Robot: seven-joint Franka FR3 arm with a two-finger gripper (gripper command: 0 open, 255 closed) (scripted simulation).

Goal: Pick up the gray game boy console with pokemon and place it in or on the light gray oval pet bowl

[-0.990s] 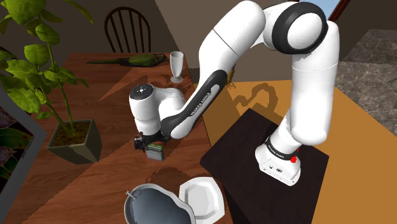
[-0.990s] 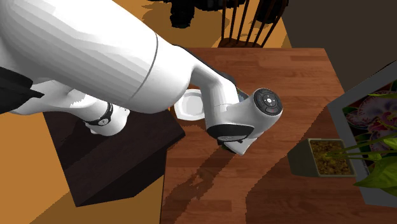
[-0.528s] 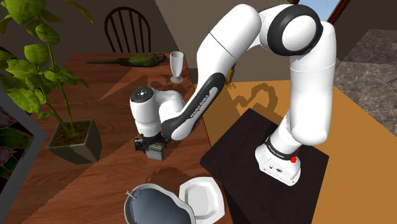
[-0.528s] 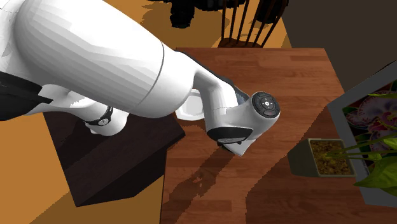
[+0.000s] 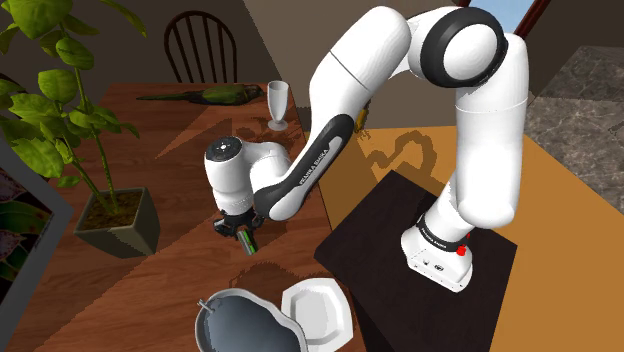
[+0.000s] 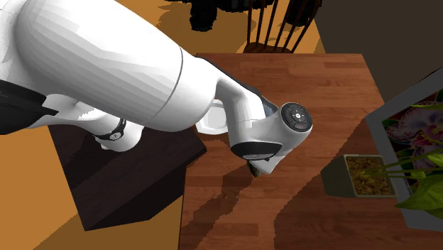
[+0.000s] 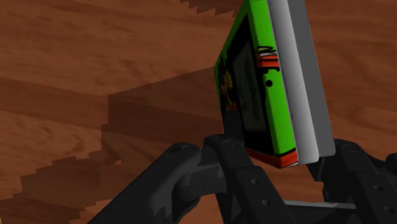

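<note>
The brown wooden table (image 5: 150, 290) carried all the task items. The white arm with dark joints (image 5: 350, 60) reached down over its middle. The all-black two-finger gripper (image 5: 237, 228) was clamped on the flat grey game console with a green face and red trim (image 7: 280, 83). The console stood tilted between the fingers. We judged it still down at the tabletop, since its shadow ran up to it on the wood.

We therefore took the grasp as complete and the lift as the next step. The move after that called for travel toward the near edge of the table in the shoulder view, then a descent over the bowl before release. Given the tilt, a low release seemed advisable.

Containers:
- The square grey planter (image 5: 120, 225), at the shoulder view's left, held soil and a large leafy green plant (image 5: 50, 110).
- The oval pet bowl with a pale rim and dark grey inside (image 5: 245, 325) stood near, just beside a white angular plate (image 5: 318, 310). We saw nothing inside it.
- The clear stemmed glass (image 5: 276, 103), far on the table, appeared empty.
</note>
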